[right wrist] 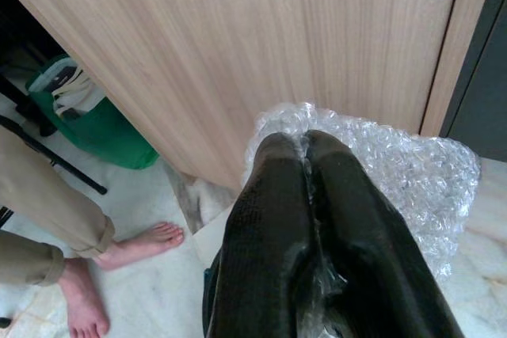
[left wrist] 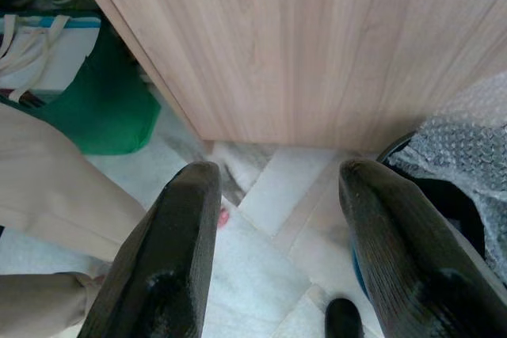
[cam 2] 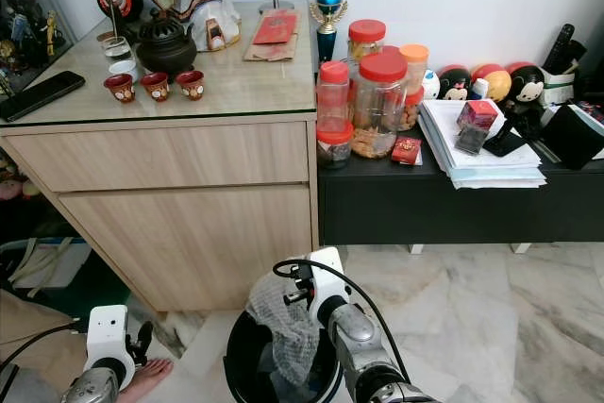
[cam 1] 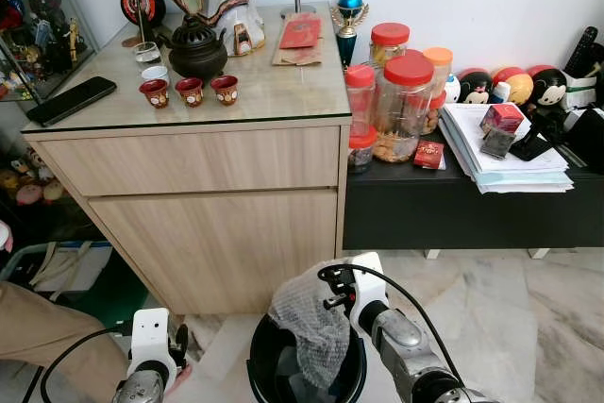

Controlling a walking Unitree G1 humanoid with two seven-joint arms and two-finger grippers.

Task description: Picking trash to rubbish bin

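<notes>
One sheet of bubble wrap (right wrist: 412, 164) hangs over one black bin (cam 1: 269, 365), clenched in the right gripper (right wrist: 309, 148); left gripper (left wrist: 277, 195) jaws released beside it.

Right pincer (right wrist: 307, 144) pinched (left (left wrist: 273, 187) agape)

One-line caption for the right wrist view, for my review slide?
Right gripper shut on a sheet of bubble wrap, held before the wooden cabinet.
</notes>
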